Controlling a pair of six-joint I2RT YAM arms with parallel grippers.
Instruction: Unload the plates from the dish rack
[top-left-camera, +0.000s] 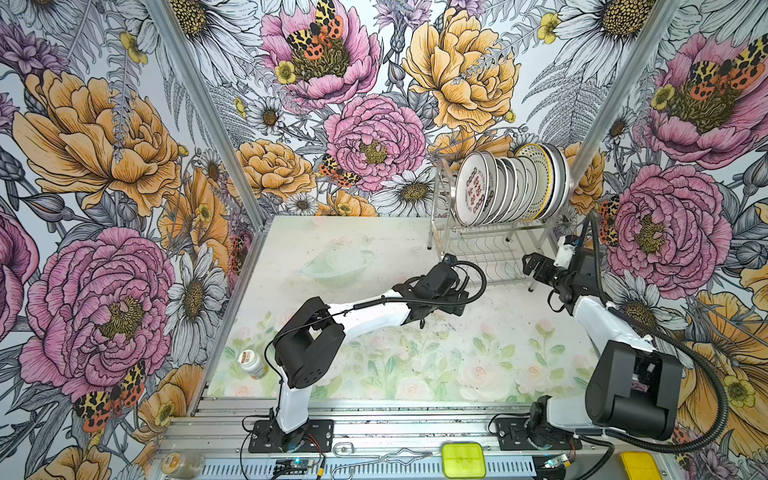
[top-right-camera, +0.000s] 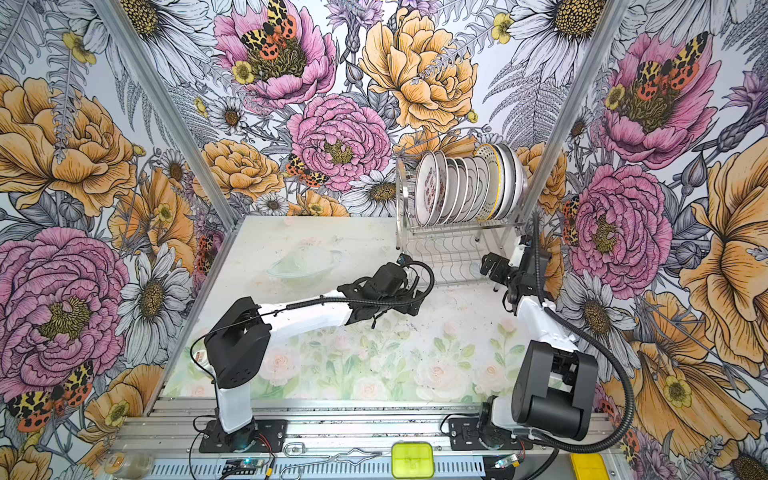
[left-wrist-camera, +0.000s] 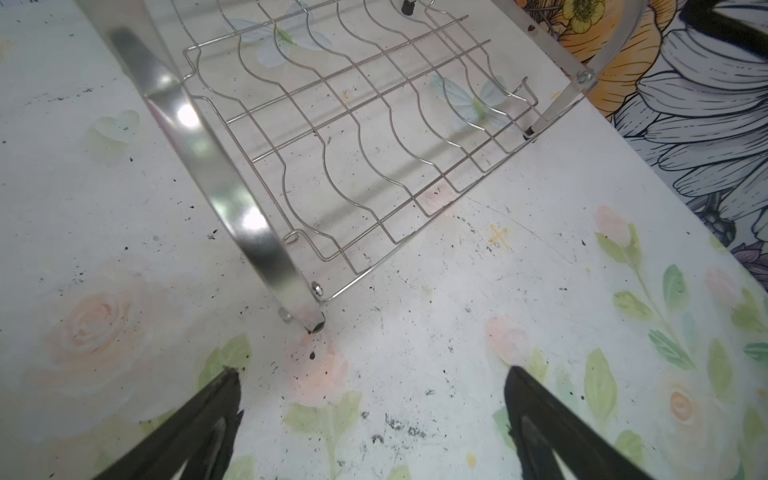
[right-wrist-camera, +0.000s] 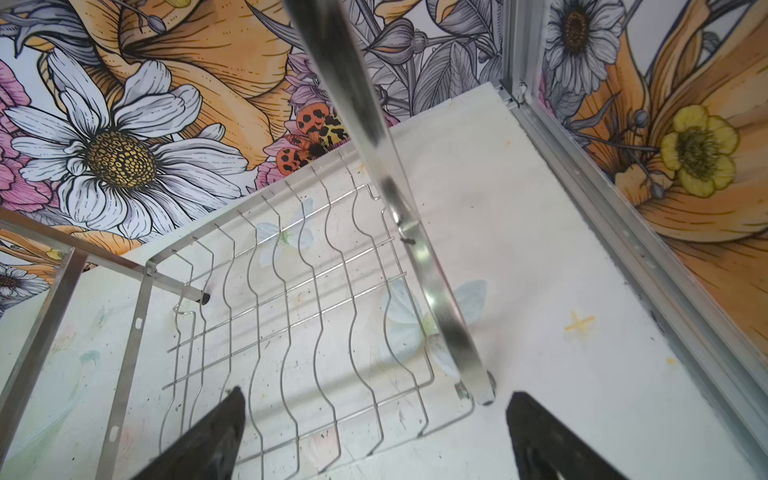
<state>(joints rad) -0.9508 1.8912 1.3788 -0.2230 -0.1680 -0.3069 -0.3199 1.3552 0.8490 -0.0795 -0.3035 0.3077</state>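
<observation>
My left fingers (left-wrist-camera: 220, 395) are spread wide with nothing between them. They hang low over the bench (top-left-camera: 374, 249), just short of the foot of the dish rack (top-left-camera: 498, 227) on its near end hoop (left-wrist-camera: 216, 178). My right fingers (right-wrist-camera: 224, 415) are just as wide and just as empty, low at the other hoop (right-wrist-camera: 436, 291), one of them over the edge of the wavy-wire lower shelf (right-wrist-camera: 291, 311). That shelf carries nothing.

The plates (top-left-camera: 507, 183) are a level higher. They stand on edge in a tight row on the upper tier, at the back right of the bench near the wall post, and I see none off the rack yet.

So both arms sit too low, and the step as I judge it is to climb. I would raise one arm above the row and start with the end plate with red characters (top-left-camera: 473, 189), since its face is free on the open side. I would pinch its top rim squarely and lift straight up until it clears its slot, and only then swing away. Glazed ceramic will slip in a shallow grip, so I want the fingers deep. The neighbours look to be touching, so any tilt may drag the next one. The rack stands on thin legs, so I would keep the other fingers ready at a hoop to steady it.
</observation>
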